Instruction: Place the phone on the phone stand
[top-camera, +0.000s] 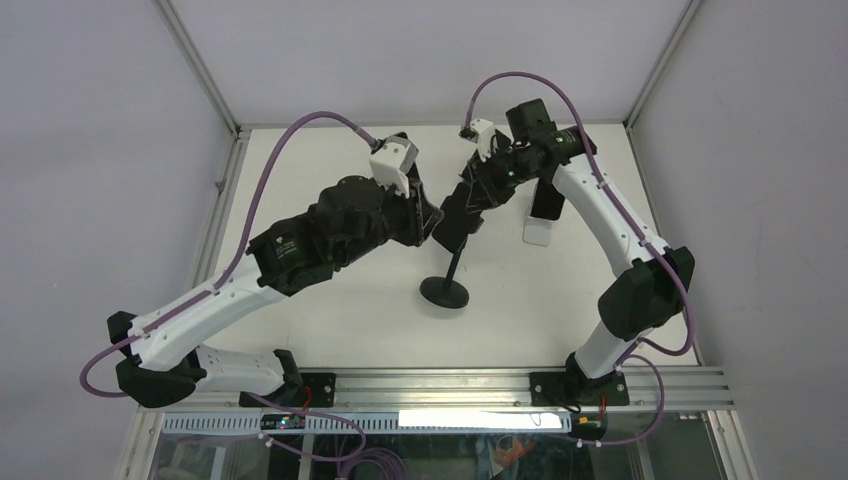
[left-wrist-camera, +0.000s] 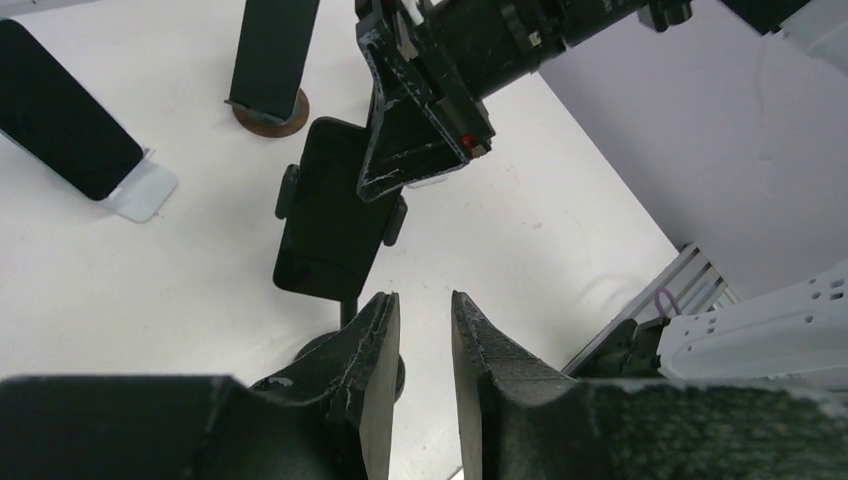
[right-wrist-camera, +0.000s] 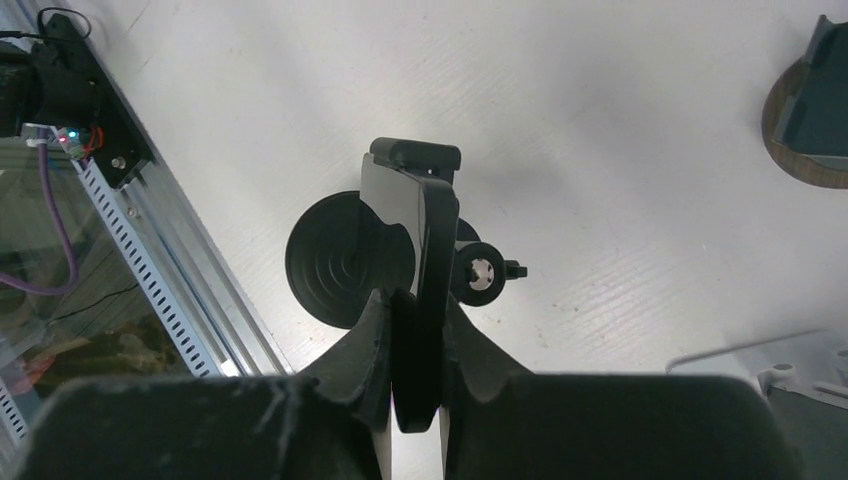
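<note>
The phone (left-wrist-camera: 328, 215) sits in the cradle of the phone stand (top-camera: 444, 291) near the middle of the tabletop (top-camera: 330, 320), with the side clips against its edges and the right gripper (right-wrist-camera: 415, 305) pinching its upper end. The left gripper (left-wrist-camera: 425, 310) hovers beside the stand's pole, its jaws a narrow gap apart with nothing between them. The left wrist view shows the phone's dark screen face-on, while the right wrist view shows it edge-on above the round base.

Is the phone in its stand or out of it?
In. Side clips on the stand hug the phone, and the right gripper pinches its top edge.
</note>
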